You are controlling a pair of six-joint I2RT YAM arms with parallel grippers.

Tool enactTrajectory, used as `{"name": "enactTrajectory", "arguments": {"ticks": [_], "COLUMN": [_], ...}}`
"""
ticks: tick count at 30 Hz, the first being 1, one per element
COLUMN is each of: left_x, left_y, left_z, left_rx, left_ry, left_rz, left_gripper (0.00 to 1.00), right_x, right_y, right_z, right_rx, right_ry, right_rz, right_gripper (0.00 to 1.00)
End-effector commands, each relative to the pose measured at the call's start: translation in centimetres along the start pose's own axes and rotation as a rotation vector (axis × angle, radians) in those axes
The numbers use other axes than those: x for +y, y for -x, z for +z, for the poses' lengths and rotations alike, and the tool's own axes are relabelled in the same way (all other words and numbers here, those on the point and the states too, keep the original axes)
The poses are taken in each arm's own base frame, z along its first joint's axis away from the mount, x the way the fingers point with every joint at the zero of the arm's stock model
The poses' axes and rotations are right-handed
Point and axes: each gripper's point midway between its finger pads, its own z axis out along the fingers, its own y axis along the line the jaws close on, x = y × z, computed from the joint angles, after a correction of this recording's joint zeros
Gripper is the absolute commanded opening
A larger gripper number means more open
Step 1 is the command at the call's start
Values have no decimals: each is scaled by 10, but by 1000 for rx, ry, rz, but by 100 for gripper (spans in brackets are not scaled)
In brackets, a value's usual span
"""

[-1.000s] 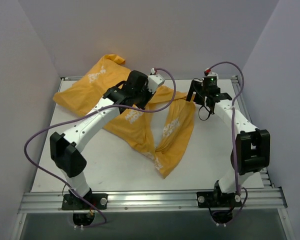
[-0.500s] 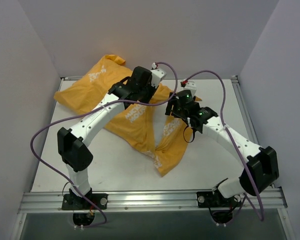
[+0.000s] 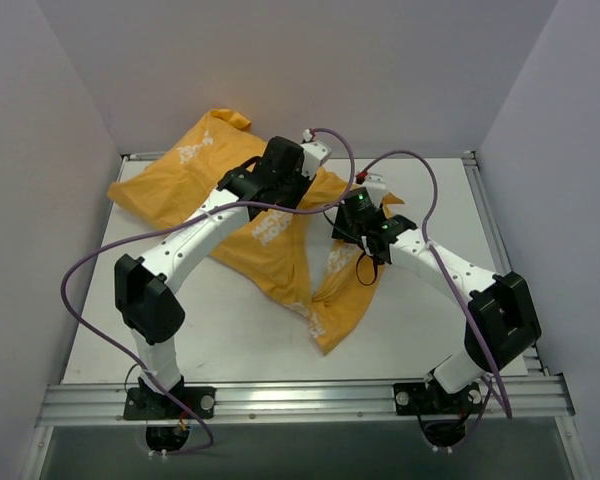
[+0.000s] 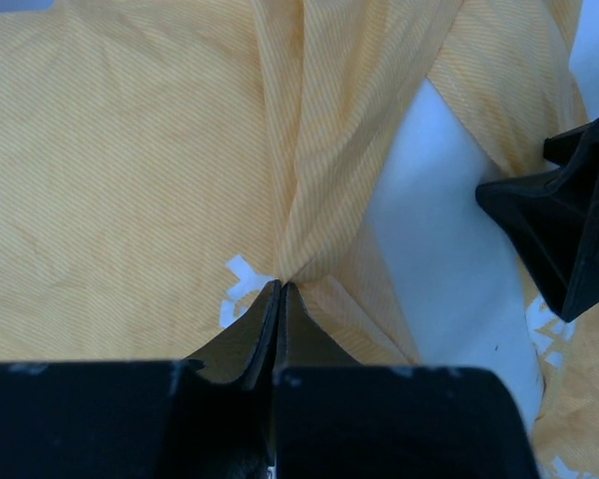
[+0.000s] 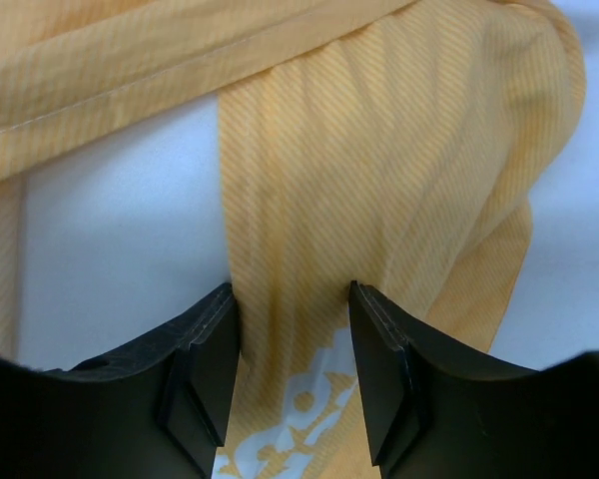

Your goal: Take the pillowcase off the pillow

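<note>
The orange-yellow pillowcase [image 3: 180,175] lies crumpled across the back and middle of the white table, with a strip hanging toward the front. No pillow shows in any view. My left gripper [image 3: 280,192] is shut on a pinched fold of the pillowcase [image 4: 130,150], with the cloth bunched at its tips [image 4: 280,289]. My right gripper [image 3: 352,230] is open and lowered over the strip of pillowcase [image 5: 379,150], with one finger at its left edge and the other over the cloth. One of its black fingers [image 4: 559,220] shows at the right of the left wrist view.
Grey walls close in the table [image 3: 430,320] on the left, back and right. An aluminium rail [image 3: 300,398] runs along the near edge. Purple cables [image 3: 80,290] loop from both arms.
My right arm has swung from the back right corner leftward and down onto the strip of pillowcase. My left arm has shifted slightly and still holds the fold.
</note>
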Motion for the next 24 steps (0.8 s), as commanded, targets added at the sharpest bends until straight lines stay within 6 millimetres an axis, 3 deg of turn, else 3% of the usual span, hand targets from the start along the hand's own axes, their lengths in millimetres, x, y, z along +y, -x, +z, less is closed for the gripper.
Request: {"name": "enactTrajectory", "arguments": {"ticks": [1, 6, 7, 12, 13, 16, 20, 22, 23, 24], "left_x": [16, 29, 34, 42, 43, 41, 23, 13, 9, 3], "left_y": [23, 19, 15, 7, 1, -4, -19, -21, -25, -16], "left_z": [-24, -27, -26, -28, -25, -24, -16, -13, -11, -14], "left_rx": [-98, -92, -84, -76, -63, -54, 4, 23, 49, 33], "left_ry": [55, 95, 105, 120, 122, 106, 21, -20, -30, -43], "left_rz": [-15, -9, -11, -3, -5, 2, 44, 80, 92, 116], "left_gripper": [2, 2, 2, 2, 2, 2, 2, 3, 16, 26], "right_x": [-51, -110, -118, -130, -127, -103, -56, -44, -42, -40], "right_y": [-9, -16, -24, -52, -45, -58, -40, -41, -41, -41], "right_z": [2, 9, 12, 41, 49, 60, 58, 56, 56, 55], "right_rx": [2, 10, 36, 116, 85, 120, 66, 79, 83, 88], "right_ry": [-166, -240, -248, -219, -185, -37, 190, 257, 265, 274], "right_rz": [16, 108, 104, 130, 160, 203, 233, 246, 245, 246], "right_gripper": [45, 40, 40, 40, 40, 43, 45, 21, 5, 0]}}
